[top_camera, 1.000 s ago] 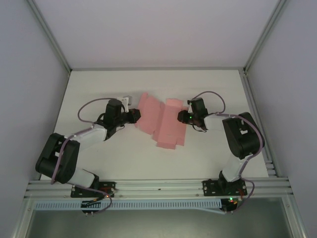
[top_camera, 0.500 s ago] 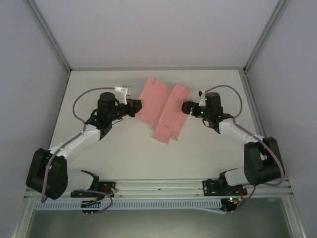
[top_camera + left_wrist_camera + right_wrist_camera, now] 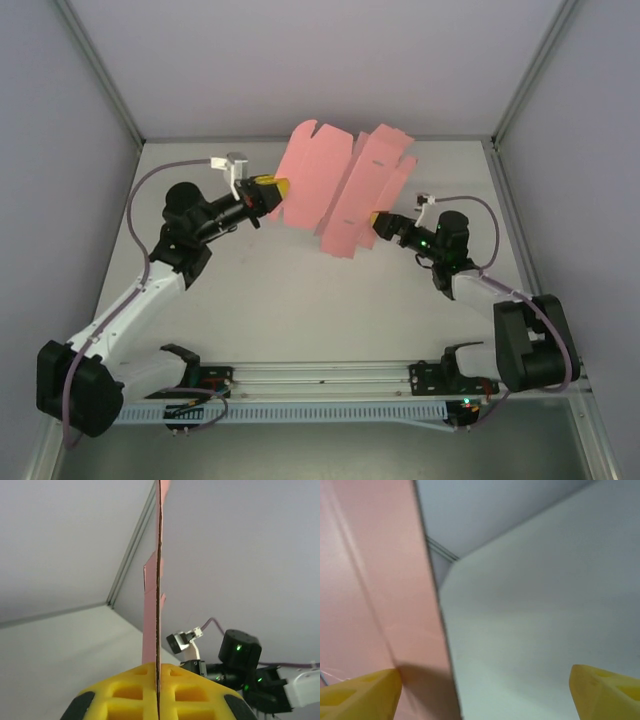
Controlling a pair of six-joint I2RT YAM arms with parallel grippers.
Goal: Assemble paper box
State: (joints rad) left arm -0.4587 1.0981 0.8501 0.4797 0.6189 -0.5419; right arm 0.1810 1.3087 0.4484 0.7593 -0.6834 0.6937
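Paper box [image 3: 345, 190] hangs over table [image 3: 300, 300], between left gripper [image 3: 280, 187] and right gripper [image 3: 379, 223].

We see a white table [image 3: 300, 320] enclosed by pale grey walls [image 3: 320, 60]. Aluminium posts [image 3: 100, 72] rise at its far left and far right corners. Along the near edge run aluminium rails [image 3: 320, 375] and a slotted white cable duct [image 3: 320, 412].

My left wrist camera is catching the paper box [image 3: 159, 580] edge-on, so its faces are showing only as narrow strips and its top is running off frame. On my right wrist the box is blurring, and the fingers [image 3: 355, 695] of my right tool [image 3: 485, 695] are getting cropped at the bottom corners.
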